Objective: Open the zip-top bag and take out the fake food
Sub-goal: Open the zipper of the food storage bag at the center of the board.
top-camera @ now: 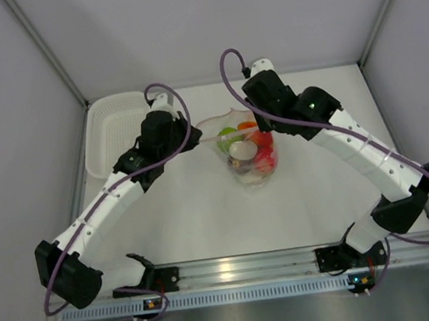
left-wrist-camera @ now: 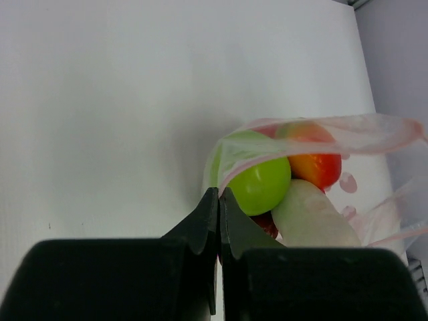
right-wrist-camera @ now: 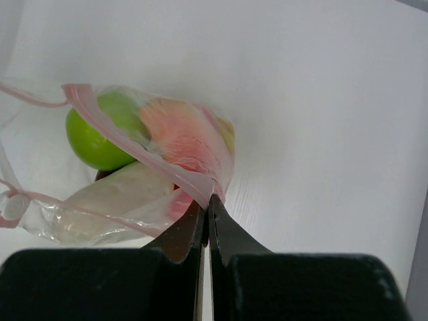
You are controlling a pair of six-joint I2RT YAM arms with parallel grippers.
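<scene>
The left fingers (left-wrist-camera: pixel 204 224) are pressed together on the pink strip at one end of the mouth of the zip-top bag (top-camera: pixel 252 173). The right fingers (right-wrist-camera: pixel 227 237) clamp the strip's opposite corner. The fake food (left-wrist-camera: pixel 261 184) sits inside the bag at the middle of the tabletop (top-camera: pixel 198 217). Open white surface lies in front and to both sides. A white basket (top-camera: pixel 113 134) lies in the far-left corner against the grey wall (top-camera: pixel 5 116).

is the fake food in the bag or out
In. The fake food sits inside the zip-top bag, partly covered by its plastic in both wrist views.
</scene>
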